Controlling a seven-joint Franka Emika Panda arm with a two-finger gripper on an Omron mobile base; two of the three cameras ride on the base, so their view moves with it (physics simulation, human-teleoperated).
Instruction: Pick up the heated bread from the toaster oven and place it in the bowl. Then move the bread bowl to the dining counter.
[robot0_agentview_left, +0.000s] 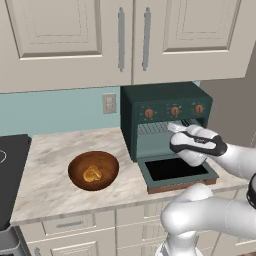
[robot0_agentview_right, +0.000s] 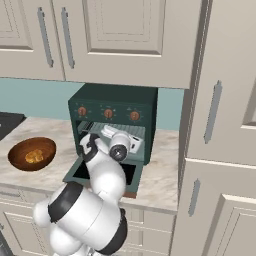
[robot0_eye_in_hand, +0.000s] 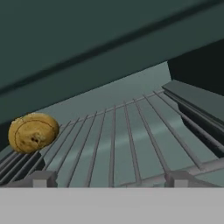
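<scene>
Early going — toaster oven (robot0_agentview_left: 165, 117) door down, gripper (robot0_eye_in_hand: 109, 178) at the wire rack (robot0_eye_in_hand: 131, 140), jaws wide and empty. Heated bread (robot0_eye_in_hand: 33, 132) off to one side on the rack, ungrabbed — bowl (robot0_agentview_left: 93, 170) waiting on the worktop (robot0_agentview_left: 45, 175).

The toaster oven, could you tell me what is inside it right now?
Inside the toaster oven, the hand view shows the heated bread on the wire rack, with the open gripper just inside the mouth. The arm hides the interior from the base views.
</scene>
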